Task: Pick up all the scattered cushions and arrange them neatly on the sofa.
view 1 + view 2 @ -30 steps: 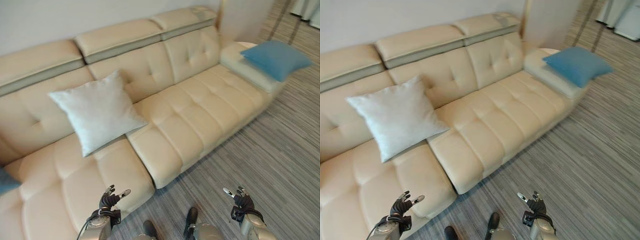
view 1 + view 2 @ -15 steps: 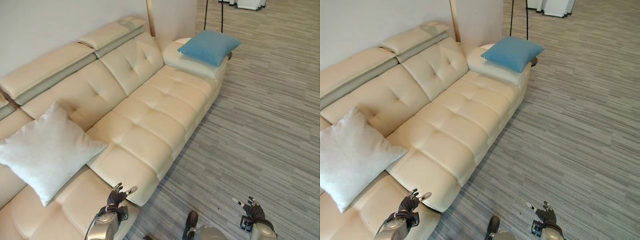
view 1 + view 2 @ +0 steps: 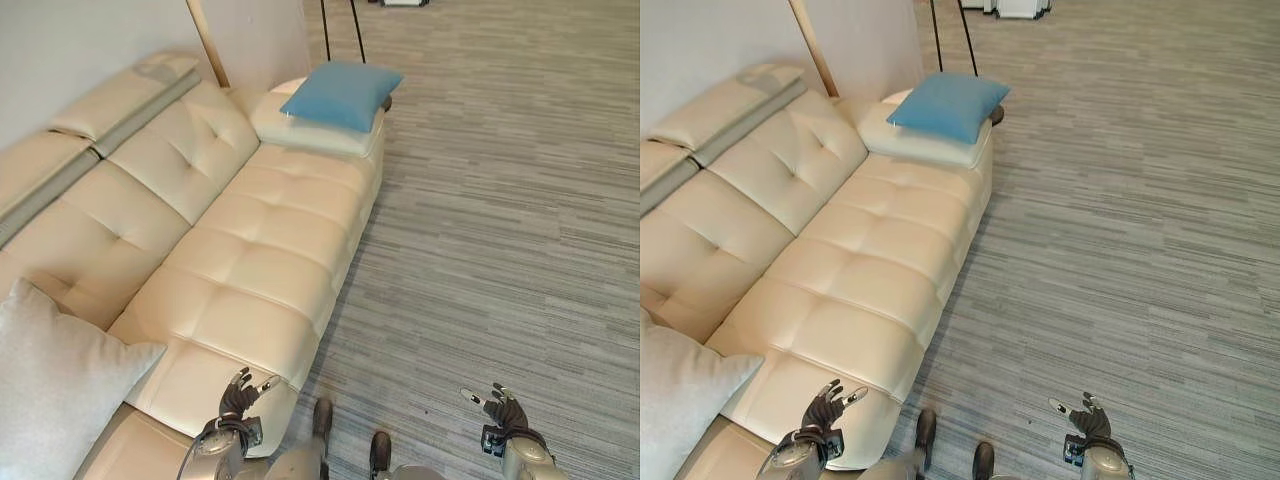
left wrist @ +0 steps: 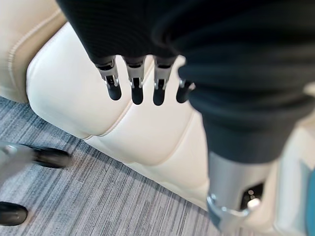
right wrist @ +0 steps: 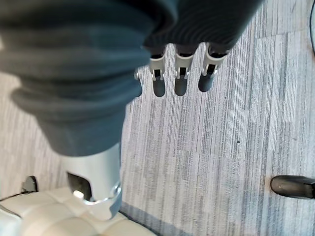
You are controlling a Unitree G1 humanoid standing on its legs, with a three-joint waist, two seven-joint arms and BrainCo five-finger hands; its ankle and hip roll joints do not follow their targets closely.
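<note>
A blue cushion [image 3: 342,93] lies flat on the cream sofa's far armrest [image 3: 300,132]. A pale white cushion [image 3: 55,385] leans on the sofa's back at the near left. The cream sofa [image 3: 260,260] runs from the near left to the far middle. My left hand [image 3: 240,400] hangs open over the sofa's front edge, holding nothing; its fingers [image 4: 135,88] are straight. My right hand [image 3: 503,415] hangs open over the striped floor at the lower right, fingers [image 5: 179,81] straight and empty.
Grey striped carpet [image 3: 500,230] spreads to the right of the sofa. A tall cream panel [image 3: 255,35] stands behind the armrest, with thin dark stand legs [image 3: 340,20] beside it.
The whole view has swung to the right: the sofa and both cushions sit further left in the picture and more floor shows. Both hands hang as before.
</note>
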